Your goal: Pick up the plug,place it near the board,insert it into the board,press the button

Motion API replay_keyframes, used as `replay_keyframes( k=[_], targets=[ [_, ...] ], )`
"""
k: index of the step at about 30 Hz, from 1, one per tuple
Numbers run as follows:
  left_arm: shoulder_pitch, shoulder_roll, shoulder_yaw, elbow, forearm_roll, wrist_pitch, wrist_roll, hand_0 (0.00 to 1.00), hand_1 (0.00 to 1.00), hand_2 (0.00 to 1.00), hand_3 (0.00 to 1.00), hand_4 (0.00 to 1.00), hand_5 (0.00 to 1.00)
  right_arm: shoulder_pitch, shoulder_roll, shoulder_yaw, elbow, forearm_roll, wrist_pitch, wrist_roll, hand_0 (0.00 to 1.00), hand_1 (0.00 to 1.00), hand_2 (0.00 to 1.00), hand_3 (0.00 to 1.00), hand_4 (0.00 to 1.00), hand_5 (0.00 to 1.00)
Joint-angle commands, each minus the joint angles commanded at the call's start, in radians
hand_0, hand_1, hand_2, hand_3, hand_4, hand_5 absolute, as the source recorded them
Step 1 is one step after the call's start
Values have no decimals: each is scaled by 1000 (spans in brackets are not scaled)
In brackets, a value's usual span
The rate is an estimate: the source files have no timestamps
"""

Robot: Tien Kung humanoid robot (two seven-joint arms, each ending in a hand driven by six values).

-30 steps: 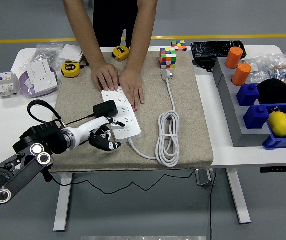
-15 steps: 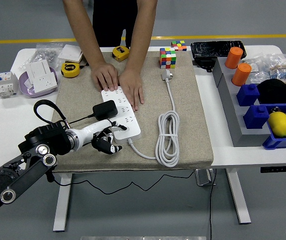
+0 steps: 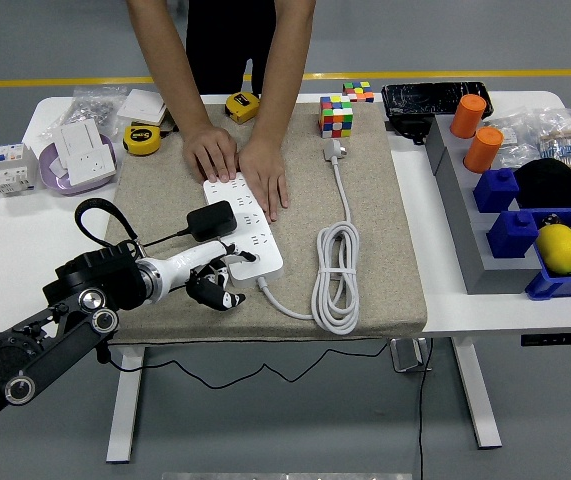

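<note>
Bins [image 3: 565, 285] at counter's [image 3: 5, 240] right edge: lemon [image 3: 559, 247] held in blue one, blue blocks [image 3: 495, 188] and orange cylinders [image 3: 468, 114] set on grey one. Power strip [image 3: 245, 225] laid on cloth mat [image 3: 365, 250], pinned at far end by person's hands [image 3: 237, 160]. Black plug [image 3: 210, 220] seated at strip's left side. Left hand [image 3: 210, 280] curled at strip's near corner, nothing gripped. Coiled cable [image 3: 335, 275] right of strip; bare mat beyond.

The left arm [image 3: 45, 335] consists of black links with round silver joint caps and a looped black cable. Its left hand [image 3: 208, 280] has a white forearm shell and black fingers [image 3: 223, 297]. The person [image 3: 227, 40] wears dark clothing; the forearms are unsleeved.
</note>
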State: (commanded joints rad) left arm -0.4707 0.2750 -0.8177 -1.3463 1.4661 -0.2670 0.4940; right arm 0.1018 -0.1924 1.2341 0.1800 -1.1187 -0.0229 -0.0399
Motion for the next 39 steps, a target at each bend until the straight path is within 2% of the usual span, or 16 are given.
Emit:
replay_keyframes(
  k=[5, 9, 14, 17, 18, 19, 21, 23, 24, 27, 29, 30, 33, 35, 36, 39],
  targets=[
    [6, -1, -17, -14, 13, 6, -5, 127, 3, 179, 840, 670, 2, -2, 0, 3, 0, -3, 0, -2, 998, 794, 720, 730, 998, 899],
    [17, 4, -57, -63, 46, 16, -14, 127, 2, 179, 837, 670, 2, -3, 1, 6, 0, -5, 0, -2, 998, 794, 720, 731, 998, 899],
    [38, 2, -149, -163, 109, 21, -22, 129, 2, 182, 838, 670, 2, 0, 3, 5, 0, -1, -1, 0, 998, 794, 720, 730, 998, 900],
    [54, -12, -227, -216, 151, 70, -84, 129, 2, 182, 838, 670, 2, 1, 4, 5, 0, 1, -1, 0, 998, 794, 720, 730, 998, 900],
    [57, -17, -245, -219, 157, 93, -111, 217, 142, 299, 653, 534, 2, 1, 4, 5, 0, 1, -1, 0, 998, 794, 720, 731, 998, 901],
    [59, -23, -262, -219, 160, 118, -139, 217, 142, 299, 653, 534, 2, 1, 4, 5, 0, 1, -1, 0, 998, 794, 720, 731, 998, 901],
    [64, -47, -316, -194, 141, 195, -222, 217, 142, 299, 653, 534, 2, 1, 6, 6, 0, 1, -1, 0, 998, 794, 720, 731, 998, 901],
    [60, -67, -347, -154, 82, 260, -296, 217, 142, 299, 653, 534, 2, 1, 7, 5, 0, 2, -1, 0, 998, 794, 720, 731, 998, 901],
    [55, -77, -359, -120, 38, 292, -338, 444, 651, 607, 607, 998, 202, 1, 8, 4, 0, 2, 0, -1, 998, 794, 720, 731, 998, 902],
    [37, -103, -376, -24, -81, 348, -428, 444, 651, 607, 607, 998, 202, 3, 9, -2, 0, 6, 0, 0, 998, 794, 720, 731, 998, 902],
    [27, -115, -379, 33, -151, 359, -449, 444, 651, 607, 607, 998, 202, 4, 9, -3, 0, 7, 0, 0, 998, 794, 720, 731, 998, 902],
    [22, -121, -378, 63, -189, 364, -459, 846, 913, 869, 852, 998, 289, 4, 9, -6, 0, 10, 0, 1, 998, 794, 720, 731, 998, 902],
    [5, -141, -370, 156, -284, 358, -468, 846, 913, 869, 852, 998, 289, 5, 8, -6, 0, 6, 0, -1, 998, 794, 720, 731, 998, 902],
    [-1, -149, -361, 208, -314, 318, -445, 846, 913, 869, 852, 998, 289, 4, 7, -10, 0, 9, 0, -2, 998, 794, 720, 731, 998, 902],
    [-4, -151, -355, 230, -303, 308, -437, 957, 963, 919, 897, 998, 319, 4, 7, -9, 0, 7, 0, -3, 998, 795, 720, 730, 998, 901],
    [-11, -150, -330, 266, -230, 284, -416, 957, 963, 919, 897, 998, 319, 5, 7, -10, 0, 9, 1, -1, 998, 795, 720, 730, 998, 901]
  ],
)
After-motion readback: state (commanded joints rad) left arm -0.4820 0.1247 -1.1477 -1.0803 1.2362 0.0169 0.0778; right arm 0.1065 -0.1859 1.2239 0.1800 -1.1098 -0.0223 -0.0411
